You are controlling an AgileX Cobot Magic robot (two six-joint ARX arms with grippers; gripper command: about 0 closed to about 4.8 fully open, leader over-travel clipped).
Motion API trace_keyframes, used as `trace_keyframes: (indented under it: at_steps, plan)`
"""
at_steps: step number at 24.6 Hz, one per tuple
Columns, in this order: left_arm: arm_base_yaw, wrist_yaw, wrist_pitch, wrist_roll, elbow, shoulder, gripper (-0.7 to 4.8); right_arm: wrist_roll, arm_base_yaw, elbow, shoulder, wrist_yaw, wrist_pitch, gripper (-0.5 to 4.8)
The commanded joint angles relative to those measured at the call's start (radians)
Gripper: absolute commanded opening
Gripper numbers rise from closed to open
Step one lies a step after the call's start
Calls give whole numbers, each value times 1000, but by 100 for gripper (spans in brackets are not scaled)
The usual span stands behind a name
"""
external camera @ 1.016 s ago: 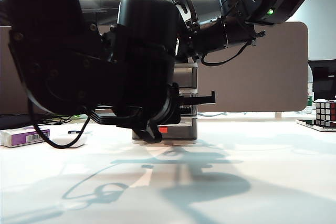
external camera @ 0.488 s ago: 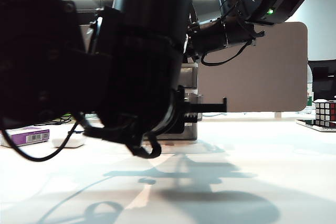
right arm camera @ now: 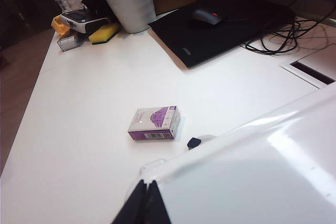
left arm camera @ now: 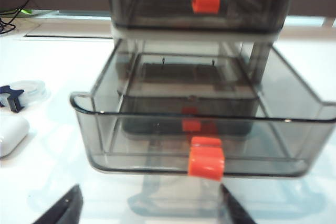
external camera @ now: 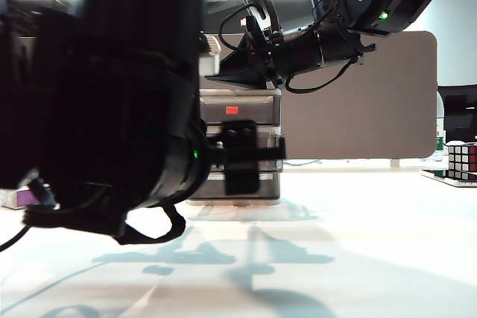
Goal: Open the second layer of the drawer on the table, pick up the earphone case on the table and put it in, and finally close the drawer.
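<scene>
The drawer point(left arm camera: 199, 32) stands on the table point(external camera: 358, 243), and its second layer point(left arm camera: 294, 129) is pulled out towards me, with its red-orange tab point(left arm camera: 206, 161) in front. My left gripper point(left arm camera: 149, 214) hovers open just before that tab, touching nothing, its dark fingertips point(left arm camera: 68, 211) wide apart. To one side of the open layer, the white earphone case point(left arm camera: 9, 135) lies on the table. My right gripper point(right arm camera: 146, 186) is shut and empty, with its tip on the drawer's white top point(right arm camera: 252, 182). In the exterior view the right gripper point(external camera: 212, 77) sits above the drawer point(external camera: 253, 113).
A purple-and-white box point(right arm camera: 154, 123) and a small black clip point(right arm camera: 193, 142) lie beside the drawer. A plant pot point(right arm camera: 131, 6) and a black mat with a mouse point(right arm camera: 207, 17) stand further off. A puzzle cube point(external camera: 462, 160) sits far right. My bulky left arm point(external camera: 112, 109) fills the exterior view's left.
My left arm has swung left and closer to the exterior camera, uncovering the top drawer's tab, and its jaws have gone from shut to open. The right arm has not moved.
</scene>
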Motion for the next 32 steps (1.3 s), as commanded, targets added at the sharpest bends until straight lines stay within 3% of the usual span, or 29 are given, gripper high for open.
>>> trace_keyframes:
  at_steps: [1,10,14,19,22,25,29,30,31,32]
  plan:
    - [-35,-13,94,105,-52,-23,355,8,0,-10,11,14,-71,-5]
    - [-60,5,103,105,-285,-297,329,8,0,-10,11,13,-73,-5]
    - [-58,21,84,147,-361,-447,220,8,0,-10,11,13,-86,-5]
    - [19,154,-37,176,-404,-608,214,7,0,-11,11,0,-101,-5]
    - [87,275,-140,171,-404,-684,214,7,0,-11,11,-6,-109,-5]
    - [191,421,-260,113,-402,-762,214,7,0,-11,11,-6,-124,-5]
    - [418,785,-504,13,-361,-862,214,7,0,-11,11,-14,-132,-5]
    - [476,870,-574,5,-340,-877,214,7,0,-11,11,-14,-131,-5]
    - [600,1025,-729,13,-280,-895,214,7,0,-11,11,-14,-130,-5]
    - [650,1080,-786,23,-250,-896,214,7,0,-11,11,-14,-131,-5]
